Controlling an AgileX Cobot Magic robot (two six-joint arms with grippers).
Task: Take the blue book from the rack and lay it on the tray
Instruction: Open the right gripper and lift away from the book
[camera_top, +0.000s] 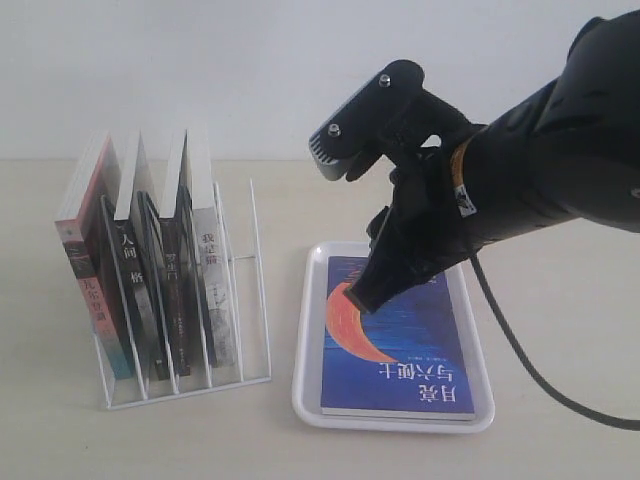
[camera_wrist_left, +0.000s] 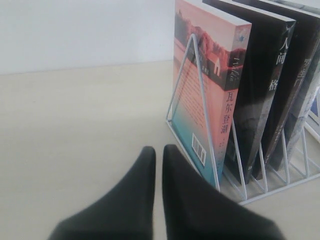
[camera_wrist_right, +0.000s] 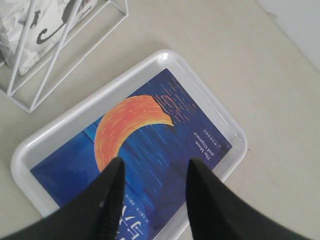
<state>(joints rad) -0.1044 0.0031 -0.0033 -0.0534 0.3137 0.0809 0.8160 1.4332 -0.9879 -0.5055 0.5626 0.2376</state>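
The blue book (camera_top: 400, 350) with its orange crescent moon lies flat, cover up, inside the white tray (camera_top: 310, 300). In the right wrist view the same book (camera_wrist_right: 150, 135) fills the tray (camera_wrist_right: 210, 95). My right gripper (camera_wrist_right: 156, 167) hangs well above the cover, open, with nothing between its fingers; from outside its tips (camera_top: 365, 298) are over the moon. The white wire rack (camera_top: 250, 300) stands at the left with several upright books. My left gripper (camera_wrist_left: 158, 152) is shut and empty, low over the table beside the rack's end (camera_wrist_left: 192, 75). It does not show in the exterior view.
The rack holds a pink-and-teal book (camera_wrist_left: 210, 85) at its end, black-spined books (camera_wrist_left: 270, 80) beside it and a pale one (camera_top: 215, 270). A black cable (camera_top: 540, 380) trails from the right arm over the table right of the tray.
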